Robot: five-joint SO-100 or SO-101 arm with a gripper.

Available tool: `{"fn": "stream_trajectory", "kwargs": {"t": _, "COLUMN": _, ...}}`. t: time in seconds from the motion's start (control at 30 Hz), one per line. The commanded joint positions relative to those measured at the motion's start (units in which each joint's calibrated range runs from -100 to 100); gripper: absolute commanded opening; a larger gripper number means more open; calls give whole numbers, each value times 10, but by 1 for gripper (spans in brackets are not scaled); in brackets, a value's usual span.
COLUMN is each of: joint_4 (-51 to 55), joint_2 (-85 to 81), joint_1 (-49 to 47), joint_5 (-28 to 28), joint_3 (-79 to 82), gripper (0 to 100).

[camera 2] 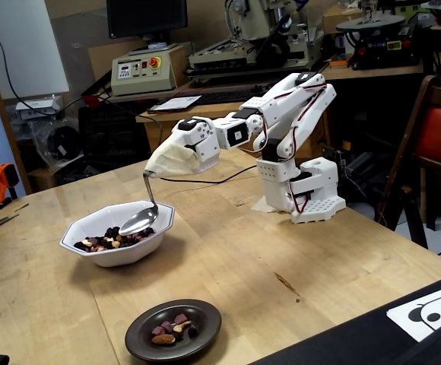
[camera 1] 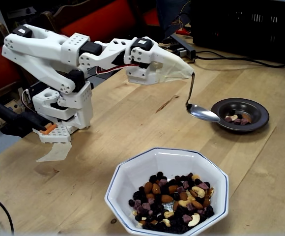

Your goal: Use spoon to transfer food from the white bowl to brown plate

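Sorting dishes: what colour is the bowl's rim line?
Thin blue, clearest in a fixed view on the white bowl.

A grey control box (camera 2: 141, 71) with a red button sits on a back bench beneath a dark monitor (camera 2: 146, 17) — an orange tool (camera 2: 2, 182) lies at the tabletop's left edge — a red-seated chair (camera 2: 431, 144) stands right.

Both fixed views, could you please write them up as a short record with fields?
gripper: wrapped in beige tape, jaws hidden
spoon: handle comes out of the wrap; held above the table, hollow up, looks empty
spoon place: seems to touch neither dish
bowl: on the table, food spread across the bottom
plate: on the table, a few pieces in it
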Motion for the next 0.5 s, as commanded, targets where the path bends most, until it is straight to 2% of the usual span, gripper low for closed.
{"fn": "stream_trajectory", "kwargs": {"t": 0.0, "joint_4": -1, "joint_2": -45, "joint_1": 5, "joint_5": -6, "joint_3": 6, "gripper": 3}}
{"fn": "stream_trajectory", "kwargs": {"t": 0.47, "joint_4": -2, "joint_2": -185, "joint_1": 5, "joint_5": -10, "joint_3": 120, "gripper": 3}}
